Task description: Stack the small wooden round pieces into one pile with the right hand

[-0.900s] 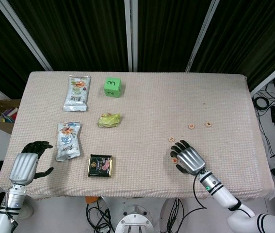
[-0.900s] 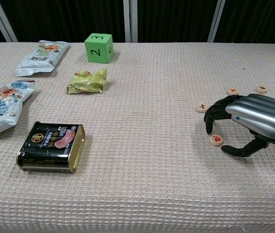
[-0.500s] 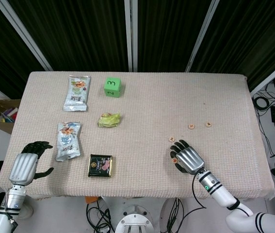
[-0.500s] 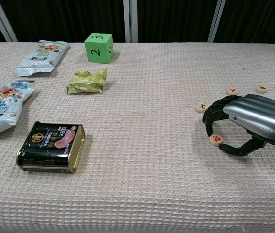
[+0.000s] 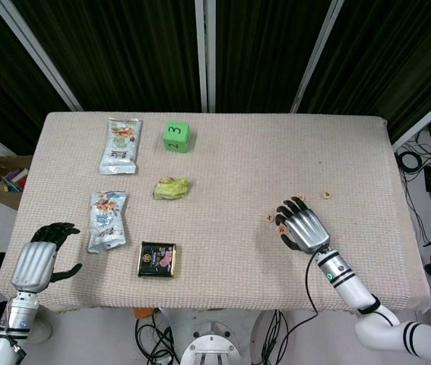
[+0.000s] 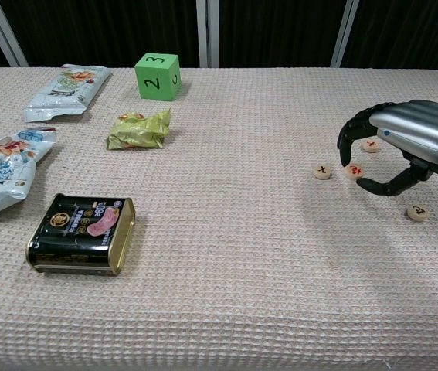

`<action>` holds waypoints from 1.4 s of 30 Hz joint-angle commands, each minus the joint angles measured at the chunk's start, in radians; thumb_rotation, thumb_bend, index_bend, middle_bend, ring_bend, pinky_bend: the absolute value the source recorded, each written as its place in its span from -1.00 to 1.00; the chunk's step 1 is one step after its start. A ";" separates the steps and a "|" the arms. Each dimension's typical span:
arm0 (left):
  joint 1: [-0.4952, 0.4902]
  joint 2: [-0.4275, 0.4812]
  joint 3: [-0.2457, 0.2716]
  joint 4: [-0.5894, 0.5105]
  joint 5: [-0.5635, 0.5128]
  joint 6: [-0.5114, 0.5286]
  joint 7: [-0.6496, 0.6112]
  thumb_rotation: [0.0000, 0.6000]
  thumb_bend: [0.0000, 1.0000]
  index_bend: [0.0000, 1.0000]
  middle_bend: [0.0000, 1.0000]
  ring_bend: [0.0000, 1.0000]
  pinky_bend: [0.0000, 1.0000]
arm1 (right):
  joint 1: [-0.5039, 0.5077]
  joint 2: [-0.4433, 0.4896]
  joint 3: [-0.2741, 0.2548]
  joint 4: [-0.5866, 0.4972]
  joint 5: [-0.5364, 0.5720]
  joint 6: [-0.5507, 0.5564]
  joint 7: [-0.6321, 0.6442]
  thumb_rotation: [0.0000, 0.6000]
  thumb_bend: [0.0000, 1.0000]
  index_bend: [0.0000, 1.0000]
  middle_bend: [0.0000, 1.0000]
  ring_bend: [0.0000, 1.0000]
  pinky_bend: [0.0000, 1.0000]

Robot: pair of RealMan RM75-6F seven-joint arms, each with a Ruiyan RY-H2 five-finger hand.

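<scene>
My right hand point(image 5: 304, 228) point(image 6: 415, 139) hovers low over the right side of the table, pinching a small wooden round piece point(image 6: 354, 171) point(image 5: 280, 226) with a red mark between a fingertip and the thumb. Just left of it lies a piece marked X point(image 6: 323, 171) point(image 5: 268, 218). Another piece point(image 6: 371, 145) shows behind the fingers, and one point(image 6: 416, 212) lies in front, under the palm. A further piece point(image 5: 326, 195) sits beyond the hand. My left hand point(image 5: 36, 262) hovers over the table's front left corner, fingers apart and holding nothing.
A green numbered cube point(image 5: 175, 136) point(image 6: 157, 76), a crumpled green wrapper point(image 5: 171, 188) point(image 6: 139, 129), a dark tin point(image 5: 158, 259) point(image 6: 82, 235) and two snack packets point(image 5: 121, 144) point(image 5: 107, 220) occupy the left half. A cardboard box point(image 5: 1, 179) stands on the floor.
My right hand closed on the red-marked piece near the front edge and carried it away from me, next to the X piece. A piece earlier under the palm now shows.
</scene>
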 commanded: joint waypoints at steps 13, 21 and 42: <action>0.003 0.000 -0.002 0.012 -0.010 -0.006 -0.017 1.00 -0.71 -0.41 -0.58 -0.69 -0.62 | 0.101 -0.096 0.044 0.126 0.113 -0.107 -0.054 1.00 -0.28 0.05 -0.44 -0.73 -0.86; 0.005 0.000 -0.002 0.014 -0.012 -0.007 -0.019 1.00 -0.71 -0.41 -0.58 -0.69 -0.62 | 0.114 -0.107 0.037 0.146 0.121 -0.106 -0.047 1.00 -0.29 0.01 -0.44 -0.73 -0.86; 0.010 -0.003 -0.001 0.026 -0.014 -0.008 -0.032 1.00 -0.71 -0.41 -0.58 -0.69 -0.62 | 0.135 -0.128 0.025 0.163 0.135 -0.103 -0.038 1.00 -0.29 -0.09 -0.44 -0.73 -0.86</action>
